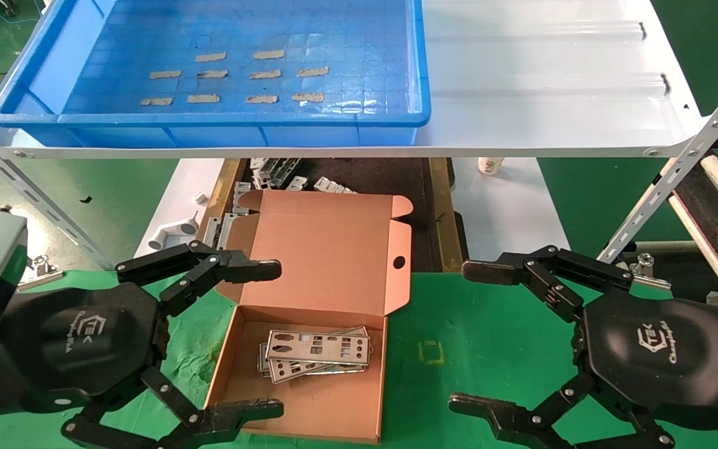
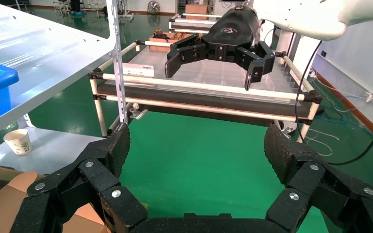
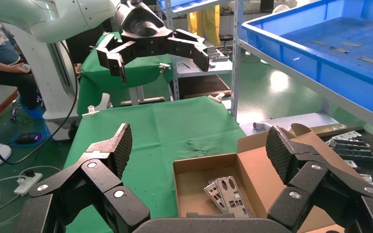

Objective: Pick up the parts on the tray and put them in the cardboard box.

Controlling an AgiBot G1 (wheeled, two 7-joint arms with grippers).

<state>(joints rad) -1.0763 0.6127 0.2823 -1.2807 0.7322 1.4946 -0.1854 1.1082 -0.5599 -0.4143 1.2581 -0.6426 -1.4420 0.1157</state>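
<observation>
Both the left gripper and right gripper hung spread and empty beside the cardboard box, parts stacked inside it (tray beyond held only tape); best retreat without nudging the lid.

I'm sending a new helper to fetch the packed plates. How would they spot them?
Find the green cloth in front of the white shelf. On it lies the open cardboard box; the parts are stacked inside, unlike the loose plates on the dark surface behind.

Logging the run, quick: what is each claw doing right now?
Left claw: open, holding nothing, beside the cardboard box.
Right claw: open, holding nothing, over the green mat.
</observation>
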